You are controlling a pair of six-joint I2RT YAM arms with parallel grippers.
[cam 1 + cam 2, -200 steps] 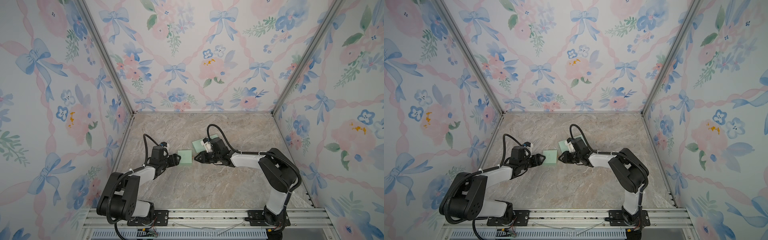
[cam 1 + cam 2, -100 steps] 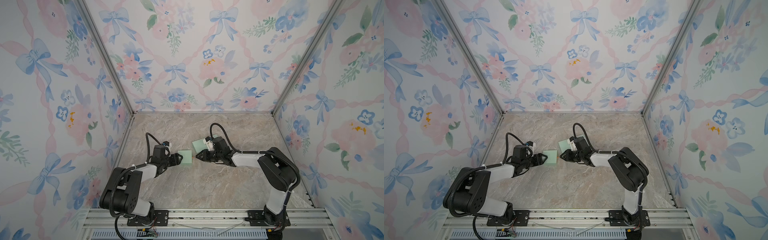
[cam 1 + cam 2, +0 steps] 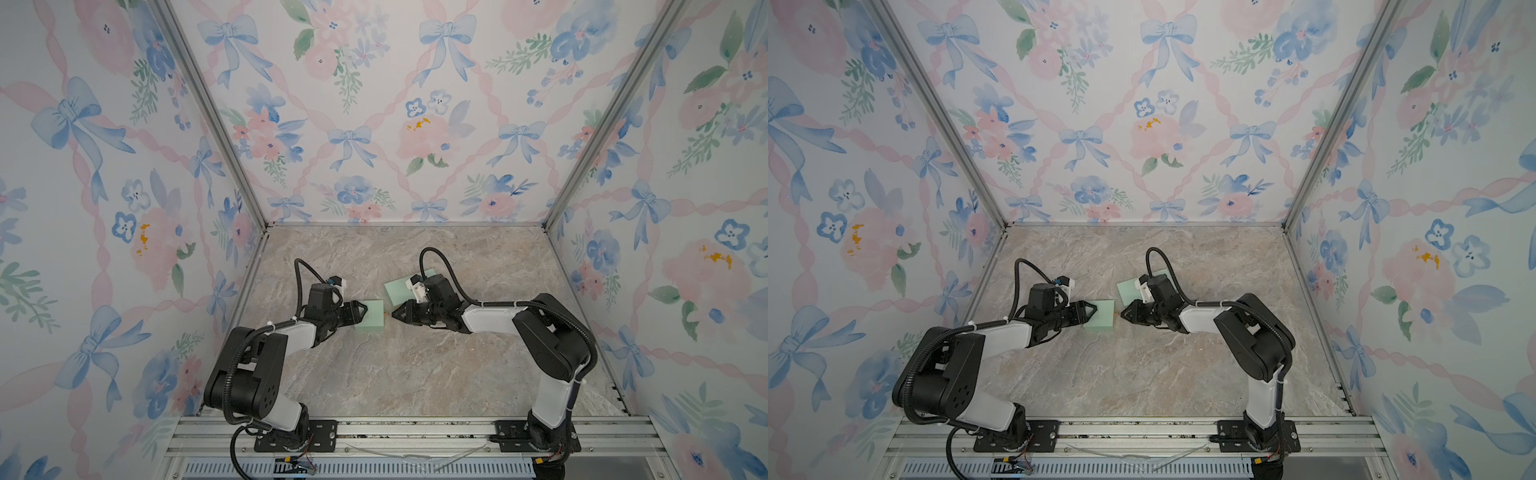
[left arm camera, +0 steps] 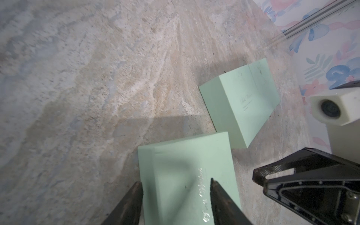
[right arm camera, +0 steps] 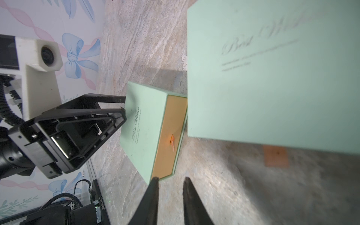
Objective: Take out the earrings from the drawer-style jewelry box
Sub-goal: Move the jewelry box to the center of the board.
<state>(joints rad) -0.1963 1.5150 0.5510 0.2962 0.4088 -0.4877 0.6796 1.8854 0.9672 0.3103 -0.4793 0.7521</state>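
Left fingers nearer box, contact unclear

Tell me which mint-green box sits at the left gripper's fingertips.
The front box, lying between the left gripper and right gripper, with its tan drawer end facing the right one. The other box lies farther back, with no fingertips at it.

Marbled tabletop — mint box, second mint box

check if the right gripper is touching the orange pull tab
Apart. In the right wrist view the right gripper sits short of the orange pull tab, with gold drawer front showing between them.
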